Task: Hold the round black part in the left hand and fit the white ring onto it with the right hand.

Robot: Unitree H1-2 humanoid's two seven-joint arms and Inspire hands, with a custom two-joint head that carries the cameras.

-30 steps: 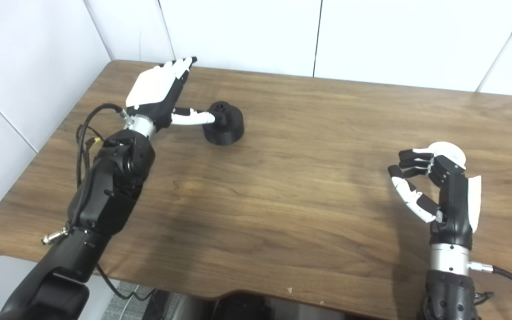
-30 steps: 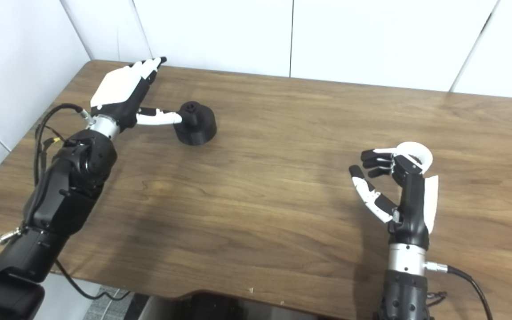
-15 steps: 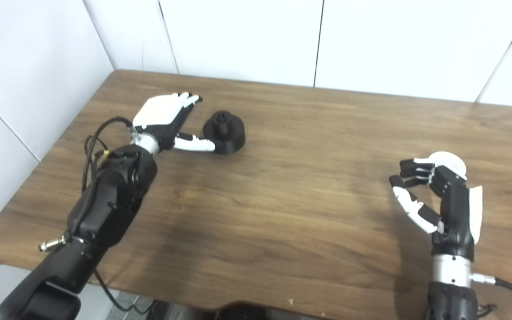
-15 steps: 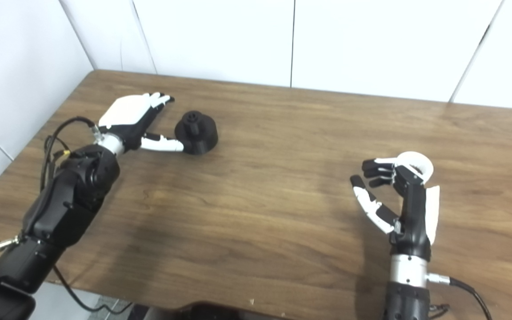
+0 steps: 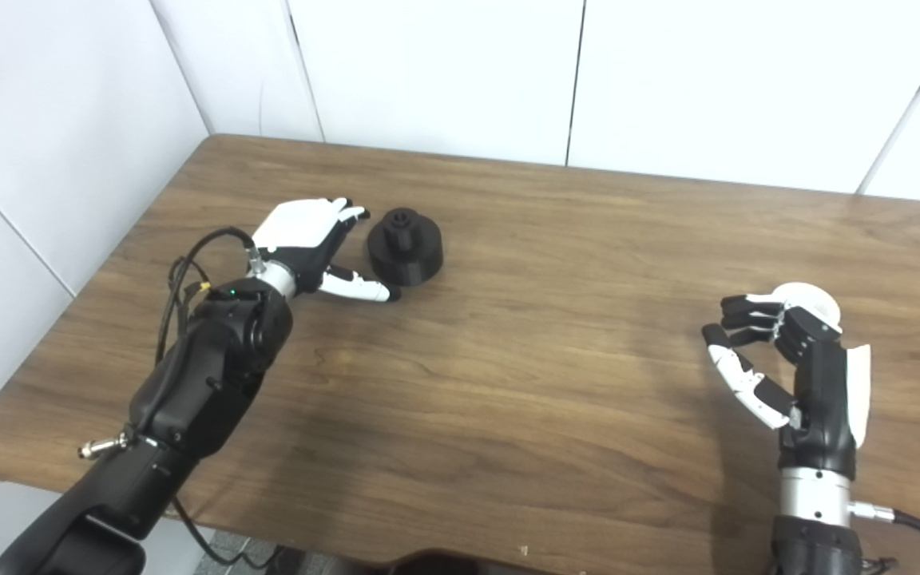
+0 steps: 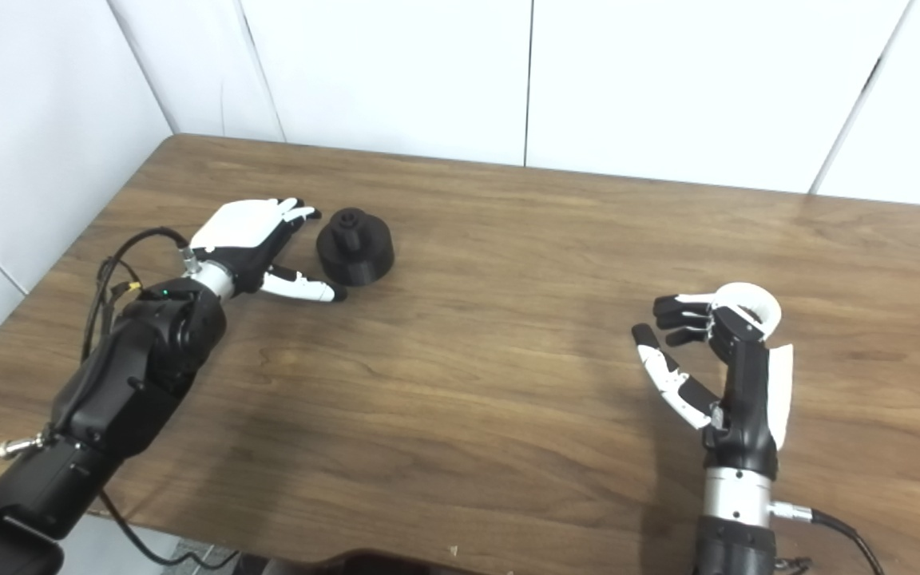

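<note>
The round black part (image 5: 405, 247) stands on the table (image 5: 548, 359) at the back left, with a small stud on top. My left hand (image 5: 308, 239) is open just left of it, palm down, fingers stretched toward the part's left side. Its thumb lies in front of the part, and I cannot tell if it touches. The white ring (image 5: 813, 296) lies on the table at the right, partly hidden behind my right hand (image 5: 787, 359). That hand stands upright, fingers curled near the ring, thumb held apart, holding nothing.
White wall panels (image 5: 444, 72) close the table's back and left sides. The table's front edge (image 5: 348, 543) runs near the bottom of the picture. Black cables (image 5: 180, 279) loop off the left wrist.
The camera has tilted, so the whole scene sits lower. My left hand has dropped almost straight down, staying to the left of the black part. The right hand and ring have not moved.
</note>
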